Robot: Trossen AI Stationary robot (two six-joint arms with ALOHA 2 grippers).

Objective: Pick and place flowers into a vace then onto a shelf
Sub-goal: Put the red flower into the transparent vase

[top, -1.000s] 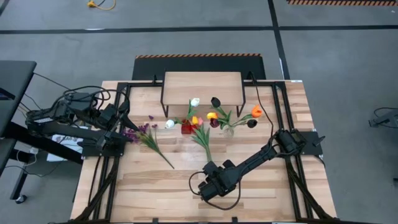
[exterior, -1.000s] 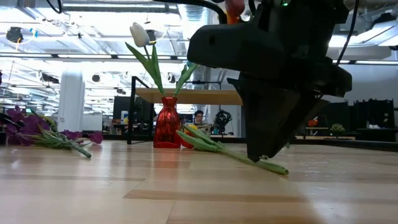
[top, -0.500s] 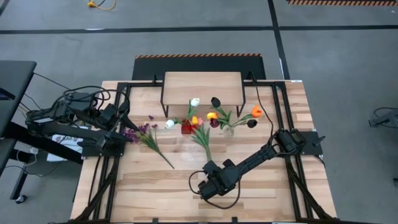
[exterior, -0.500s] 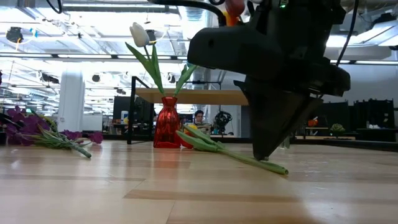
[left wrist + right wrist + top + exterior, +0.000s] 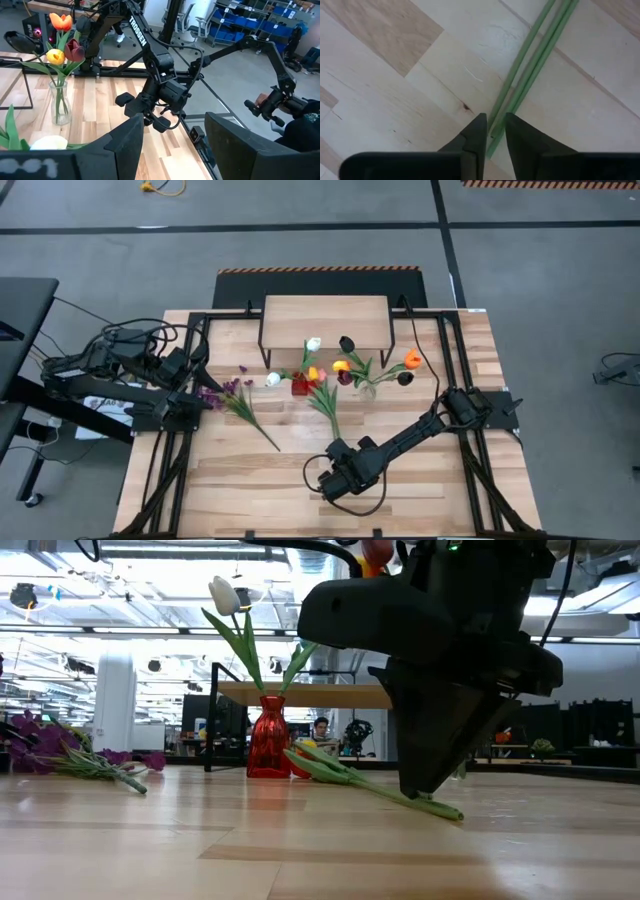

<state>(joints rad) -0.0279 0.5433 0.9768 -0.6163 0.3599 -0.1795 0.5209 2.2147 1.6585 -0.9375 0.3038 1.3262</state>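
High view, from the table's left edge across: the left gripper [image 5: 197, 370] waits at the rim of the plank tabletop [image 5: 240, 480], its smooth dark fingers [image 5: 235, 145] spread wide and empty in its own wrist view. Just beside it a bunch of small purple blossoms [image 5: 228, 392] lies flat on the pale, streaky wood, its thin green stem slanting toward the table's near edge. Farther along, a red glass vase [image 5: 300, 387] with a narrow waist stands in front of the shelf [image 5: 325, 318], a small light-wood board on thin black legs, and holds a white tulip [image 5: 313, 344] on a long leafy stem. More tulips [image 5: 322, 392] lie on the boards next to it, their slim stems [image 5: 532, 65] running side by side toward the near edge. A clear glass vase [image 5: 368, 388] to the right of them carries orange, yellow and dark blooms. The right gripper [image 5: 333, 480] is down at the table surface over the ends of those loose stems; in its wrist view the two tapered black fingertips [image 5: 476, 132] stand almost together with several green stems between them, though whether they pinch these cannot be told.
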